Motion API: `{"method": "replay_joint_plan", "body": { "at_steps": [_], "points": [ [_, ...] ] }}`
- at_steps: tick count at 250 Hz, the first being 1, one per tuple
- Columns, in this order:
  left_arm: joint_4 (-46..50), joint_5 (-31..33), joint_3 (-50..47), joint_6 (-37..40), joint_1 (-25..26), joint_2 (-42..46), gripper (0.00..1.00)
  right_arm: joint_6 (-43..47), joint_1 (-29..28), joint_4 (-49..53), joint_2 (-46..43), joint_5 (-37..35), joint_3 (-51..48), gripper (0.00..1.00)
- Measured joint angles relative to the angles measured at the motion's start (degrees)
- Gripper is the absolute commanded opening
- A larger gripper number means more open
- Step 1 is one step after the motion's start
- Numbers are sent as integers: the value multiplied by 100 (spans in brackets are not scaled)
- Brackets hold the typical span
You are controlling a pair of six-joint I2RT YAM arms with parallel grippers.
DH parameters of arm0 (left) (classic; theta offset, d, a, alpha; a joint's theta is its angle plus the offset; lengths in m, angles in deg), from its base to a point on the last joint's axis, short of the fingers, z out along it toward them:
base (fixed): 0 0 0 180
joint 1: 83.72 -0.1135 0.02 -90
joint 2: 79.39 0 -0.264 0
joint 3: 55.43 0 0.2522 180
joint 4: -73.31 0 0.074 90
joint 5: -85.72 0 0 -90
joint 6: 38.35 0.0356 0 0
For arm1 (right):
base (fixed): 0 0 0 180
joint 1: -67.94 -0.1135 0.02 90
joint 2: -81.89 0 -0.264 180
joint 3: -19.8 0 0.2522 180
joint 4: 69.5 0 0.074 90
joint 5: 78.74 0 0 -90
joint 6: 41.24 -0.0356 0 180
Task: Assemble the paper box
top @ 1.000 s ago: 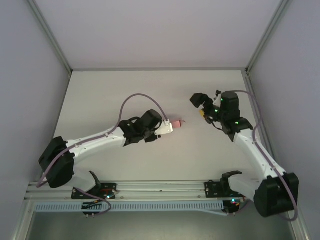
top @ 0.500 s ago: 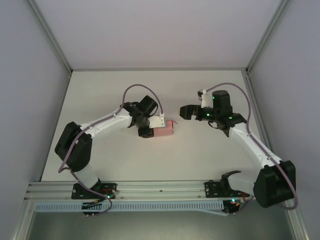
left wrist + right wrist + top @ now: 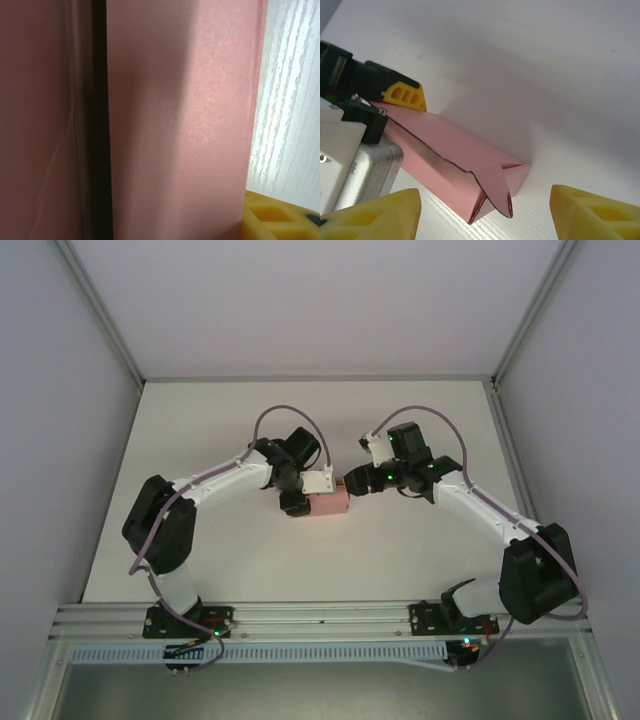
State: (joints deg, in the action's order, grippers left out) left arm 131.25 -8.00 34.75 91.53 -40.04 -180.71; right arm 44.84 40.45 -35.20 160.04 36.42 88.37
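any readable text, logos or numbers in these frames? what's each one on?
"intel": small sideways print on the silver metal camera housing in the right wrist view; faint, so this is a best reading.
Pink thin-card paper box: no print on the faces that show, in the right wrist view or the left wrist view.
Top view: any markings there are too small to read.

Paper box (image 3: 451,146) matt pink card; table (image 3: 570,75) smooth white, faint grain
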Motion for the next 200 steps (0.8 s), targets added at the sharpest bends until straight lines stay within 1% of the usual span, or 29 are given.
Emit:
{"method": "replay_joint_plan", "body": {
  "at_steps": [28,34,41,67,81,107,127,134,146,177,188,200],
  "points": [
    [7,-2,0,0,2,0,55,125,-127,2,2,-155,15,55],
    [7,0,0,-2,2,0,53,142,-153,2,4,-197,22,52],
    [4,-2,0,0,2,0,51,146,-173,0,4,-243,26,51],
    [4,0,0,-2,2,0,48,212,-221,22,81,-376,98,45],
    [4,-2,0,-2,2,0,47,232,-256,66,192,-448,203,37],
    [4,-2,0,-4,2,0,47,249,-328,105,343,-564,363,32],
    [4,2,0,-4,-9,0,47,251,-398,151,374,-643,417,32],
    [4,2,0,-4,-11,0,47,249,-415,179,374,-662,424,34],
    [7,2,0,-4,-17,0,47,258,-439,214,374,-702,431,40],
    [11,2,0,-4,-24,0,47,354,-452,254,367,-769,428,43],
    [11,4,0,-2,-24,0,47,400,-452,254,361,-800,424,46],
    [9,2,0,-4,-24,0,47,463,-455,254,341,-835,404,46]
  ]
}}
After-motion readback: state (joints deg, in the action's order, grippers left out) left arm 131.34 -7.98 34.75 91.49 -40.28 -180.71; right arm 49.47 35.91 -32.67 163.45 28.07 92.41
